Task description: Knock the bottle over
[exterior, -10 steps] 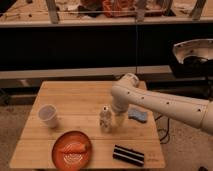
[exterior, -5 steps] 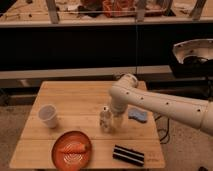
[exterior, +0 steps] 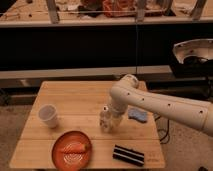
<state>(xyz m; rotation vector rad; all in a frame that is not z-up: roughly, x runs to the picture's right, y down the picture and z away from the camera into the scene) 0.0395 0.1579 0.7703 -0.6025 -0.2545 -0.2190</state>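
The bottle (exterior: pixel 105 119) is slim, pale and translucent with a whitish cap. It stands upright near the middle of the wooden table (exterior: pixel 75 95). My gripper (exterior: pixel 113 121) is at the end of the white arm, right against the bottle's right side, low over the table. The arm reaches in from the right and covers part of the bottle.
A white translucent cup (exterior: pixel 48 115) stands at the table's left. An orange plate (exterior: pixel 72 151) with orange food lies at the front left. A black striped block (exterior: pixel 128 155) lies at the front right. A blue sponge (exterior: pixel 137 115) lies right of the gripper.
The gripper has closed in slightly on the bottle's right side. The bottle still stands upright in the same place.
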